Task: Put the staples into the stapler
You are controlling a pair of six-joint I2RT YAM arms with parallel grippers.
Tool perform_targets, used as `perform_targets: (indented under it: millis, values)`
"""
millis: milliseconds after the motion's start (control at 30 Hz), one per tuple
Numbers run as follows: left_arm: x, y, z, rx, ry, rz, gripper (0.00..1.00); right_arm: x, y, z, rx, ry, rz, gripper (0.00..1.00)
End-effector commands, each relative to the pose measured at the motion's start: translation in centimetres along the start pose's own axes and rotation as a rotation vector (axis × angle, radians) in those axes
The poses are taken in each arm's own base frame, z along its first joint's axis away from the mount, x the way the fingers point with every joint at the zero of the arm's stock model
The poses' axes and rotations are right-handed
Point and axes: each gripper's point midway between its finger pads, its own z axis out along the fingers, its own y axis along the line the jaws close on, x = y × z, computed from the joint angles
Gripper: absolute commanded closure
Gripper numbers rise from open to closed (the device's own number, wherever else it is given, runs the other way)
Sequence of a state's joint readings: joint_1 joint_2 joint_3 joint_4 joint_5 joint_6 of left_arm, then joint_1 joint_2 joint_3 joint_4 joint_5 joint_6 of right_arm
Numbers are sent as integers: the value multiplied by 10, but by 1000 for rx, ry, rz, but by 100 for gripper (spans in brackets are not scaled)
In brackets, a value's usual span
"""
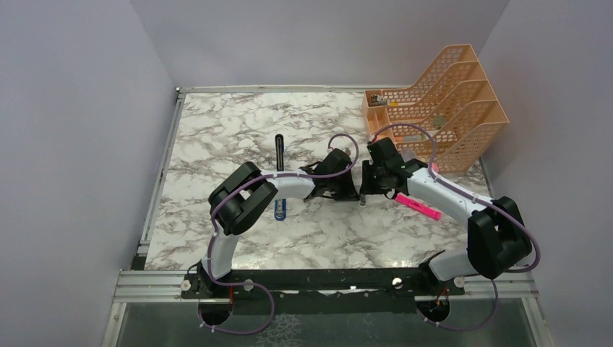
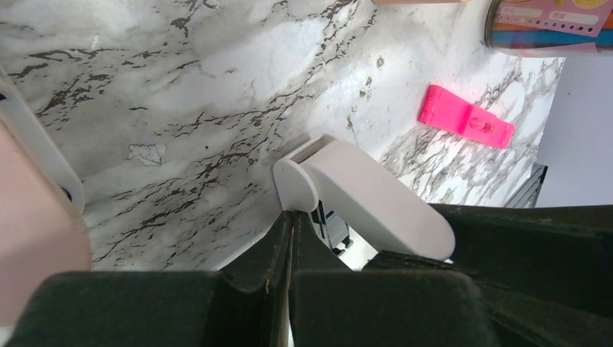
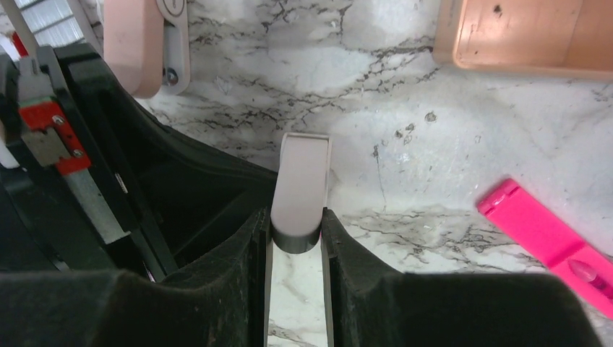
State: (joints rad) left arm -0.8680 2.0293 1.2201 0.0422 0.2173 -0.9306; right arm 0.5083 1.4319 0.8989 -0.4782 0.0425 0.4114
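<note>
Stapler (image 1: 279,153): pale hinged piece, mid-tabletop
Staples (image 3: 300,188): I can't make them out
Right gripper (image 3: 296,220): clamped on the stapler
Left gripper (image 2: 293,225): clenched, just beside it
Highlighter (image 1: 418,206): right of both
File rack (image 1: 448,108): far right corner

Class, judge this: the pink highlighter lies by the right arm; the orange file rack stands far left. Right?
Wrong corner: the orange file rack stands at the far right, as the top external view shows. The pink highlighter part holds.
</note>
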Motion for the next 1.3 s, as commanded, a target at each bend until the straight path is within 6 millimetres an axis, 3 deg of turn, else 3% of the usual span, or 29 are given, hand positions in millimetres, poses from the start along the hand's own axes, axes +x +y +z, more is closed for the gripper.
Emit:
perform_targets:
  millis: [0,400,633,900,1033,1267]
  values:
    - [6,19,11,-69,5,16,100,37,13,-10,-83,136,11,77]
    - [2,8,4,-41,-5,22,100,56,-1,14,10,176,8,76]
    - [-6,-4,-16,-10,-44,29,90,55,-11,31,85,165,15,76]
    - [-15,-2,-43,-32,-105,38,85,59,-22,43,159,183,21,74]
    - [-20,4,-57,-65,-131,49,81,51,-19,40,157,164,25,70]
    - [-28,16,-71,-103,-165,58,77,12,-4,12,109,59,38,56]
